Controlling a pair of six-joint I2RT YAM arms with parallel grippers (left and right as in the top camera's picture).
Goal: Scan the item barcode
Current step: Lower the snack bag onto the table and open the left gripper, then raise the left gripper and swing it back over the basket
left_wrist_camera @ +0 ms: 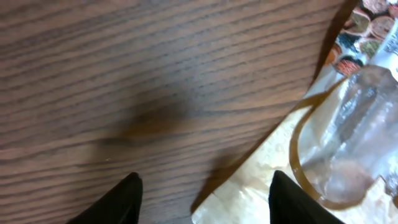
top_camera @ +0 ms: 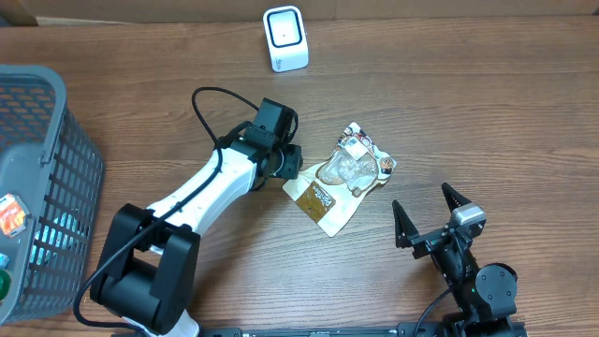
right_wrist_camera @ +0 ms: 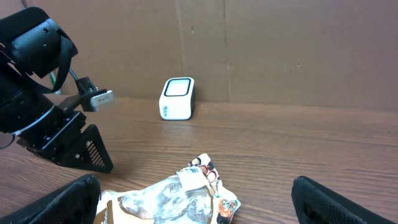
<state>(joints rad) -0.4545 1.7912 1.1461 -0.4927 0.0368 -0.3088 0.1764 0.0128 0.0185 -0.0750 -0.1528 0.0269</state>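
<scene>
- The left arm [top_camera: 201, 192], white-shelled with black joints, reaches from the near edge of the brown wood-grain worktop [top_camera: 468, 103] diagonally toward the middle. Its wrist is tipped down at the left edge of the packet.
- The left jaws stand partway apart, low over the wood. In the wrist view the two black fingertips [left_wrist_camera: 127, 202] frame a corner of the packet. The corner lies close to one tip, with bare wood beside the other, and nothing is pinched between them.
- The item to scan is a crinkled packet with a clear plastic window, tan backing and a printed top [top_camera: 342, 178]. It lies flat near the middle of the worktop, just right of the left jaws and well apart from the scanner.
- The small white box-shaped scanner with a dark window [top_camera: 285, 37] stands at the far edge, in front of a brown cardboard wall [right_wrist_camera: 280, 50].
- The black right arm [top_camera: 482, 285] sits low at the near right corner. The right jaws point toward the packet, spread wide and holding nothing, near it but not touching.
- A grey plastic lattice basket [top_camera: 65, 140] stands at the left edge. Inside it I can see an orange-and-white item [top_camera: 9, 215], something green [top_camera: 3, 281] and a pale blue shape behind the bars [top_camera: 51, 234], though I cannot tell what they are.
</scene>
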